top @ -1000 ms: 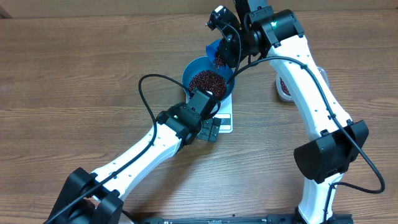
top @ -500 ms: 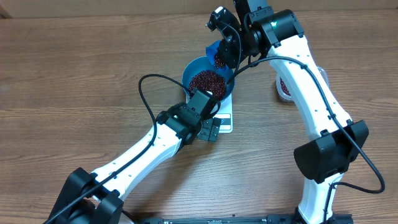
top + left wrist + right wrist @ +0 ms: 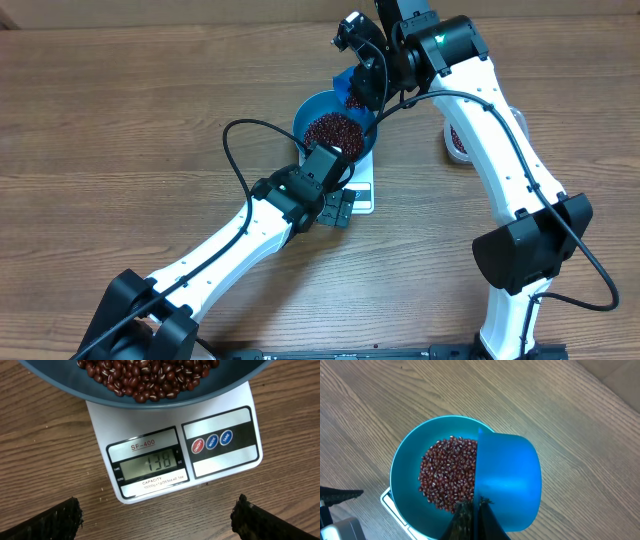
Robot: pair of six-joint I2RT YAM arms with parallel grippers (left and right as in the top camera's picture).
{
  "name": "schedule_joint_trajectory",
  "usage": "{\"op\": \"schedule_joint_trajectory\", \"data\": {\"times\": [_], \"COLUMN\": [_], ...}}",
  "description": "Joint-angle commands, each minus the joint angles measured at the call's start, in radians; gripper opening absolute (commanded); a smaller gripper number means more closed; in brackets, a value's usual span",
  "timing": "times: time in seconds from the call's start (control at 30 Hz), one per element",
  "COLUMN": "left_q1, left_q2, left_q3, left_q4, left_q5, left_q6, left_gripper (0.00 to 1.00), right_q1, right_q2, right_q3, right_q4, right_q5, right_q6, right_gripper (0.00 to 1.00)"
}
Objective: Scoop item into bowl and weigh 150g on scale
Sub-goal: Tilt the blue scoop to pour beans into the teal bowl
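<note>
Blue plastic scoop (image 3: 507, 480), tipped over the far rim of the round deep blue bowl (image 3: 402, 470), which sits on the small white square kitchen scale (image 3: 220, 467). Compared with a second ago, fewer small dark red-brown beans (image 3: 447, 472) show in the scoop's mouth. The rest lie heaped in the bowl on the scale, and neither arm has shifted noticeably. The scale display reads 138, so the pour is judged nearly spent, with a small top-up left before 150 g. Right gripper (image 3: 472, 510): above the scale's far side, pointing down, claw clamped tight on the scoop's near end. Left gripper (image 3: 155, 522): low at the scale's front edge, its camera facing the display, claw spread wide and holding nothing.
</note>
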Motion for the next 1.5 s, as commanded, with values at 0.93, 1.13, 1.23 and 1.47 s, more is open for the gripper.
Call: {"op": "schedule_joint_trajectory", "data": {"times": [0.93,1.13,1.23,1.47], "left_q1": [0.005,0.005,0.005,0.005], "left_q2": [0.005,0.005,0.005,0.005], "left_q3": [-0.001,-0.001,-0.001,-0.001], "left_q4": [0.003,0.003,0.003,0.003], "left_q5": [-0.006,-0.006,-0.006,-0.006], "left_q6": [0.023,0.023,0.023,0.023], "left_gripper": [1.00,1.00,0.99,1.00], "right_q1": [0.028,0.028,0.028,0.028], "right_q2": [-0.008,-0.008,-0.008,-0.008], "right_q3": [0.014,0.014,0.014,0.014], "right_q4": [0.012,0.011,0.011,0.010], "right_q5": [0.043,0.043,0.043,0.043], "right_q6": [0.051,0.052,0.052,0.052], "right_gripper": [0.04,0.04,0.04,0.04]}}
